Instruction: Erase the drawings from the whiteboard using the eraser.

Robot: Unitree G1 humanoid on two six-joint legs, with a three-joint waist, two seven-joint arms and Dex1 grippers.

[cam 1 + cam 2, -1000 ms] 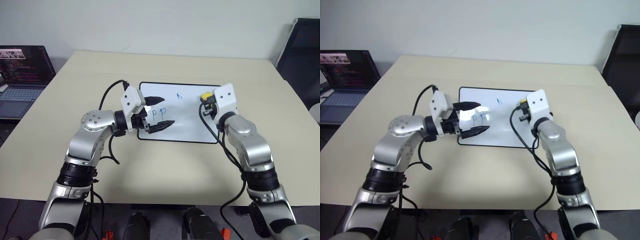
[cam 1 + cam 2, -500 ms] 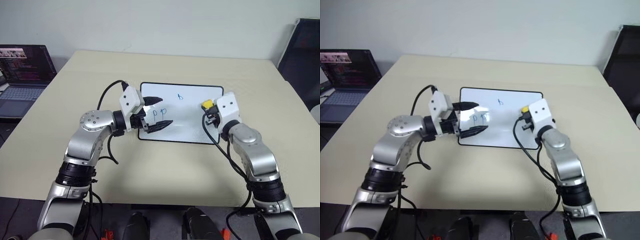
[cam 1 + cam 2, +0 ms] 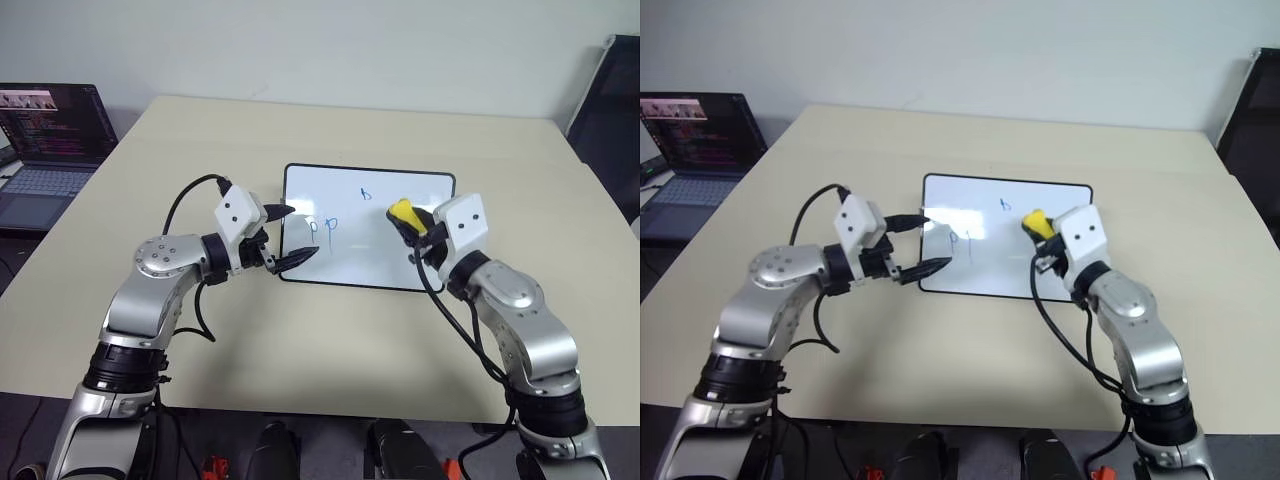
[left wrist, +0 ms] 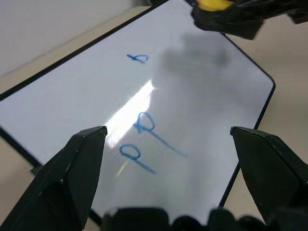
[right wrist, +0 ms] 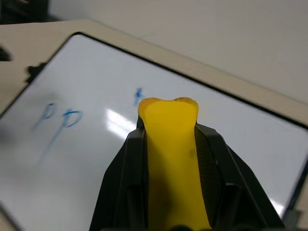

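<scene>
My left gripper (image 3: 285,234) hangs at the whiteboard's left edge, about nine o'clock from the board's centre, its two black tapered fingers (image 4: 72,178) spread wide with nothing between them. My right gripper (image 3: 412,228) sits over the board's right part, near three o'clock, with its jaws clamped on the eraser (image 3: 404,213).

The eraser is an oblong yellow block of matte, slightly dented material. Its long axis runs along my right fingers, and its free end points toward eleven o'clock, a little right of the board's centre. I cannot tell whether it touches the surface.

The whiteboard (image 3: 350,250) lies flat on the beige table (image 3: 330,130), a glossy white rectangle with a thin black frame and rounded corners, its long side running nine to three o'clock. A bright glare falls on it in the left wrist view.

The drawings (image 3: 322,226) are thin blue strokes: two "p"-like marks side by side left of centre, and one small "b"-like mark (image 3: 366,194) farther off, toward twelve o'clock, just beside the eraser's tip.

An open laptop (image 3: 45,150) stands beyond the table at ten o'clock.
</scene>
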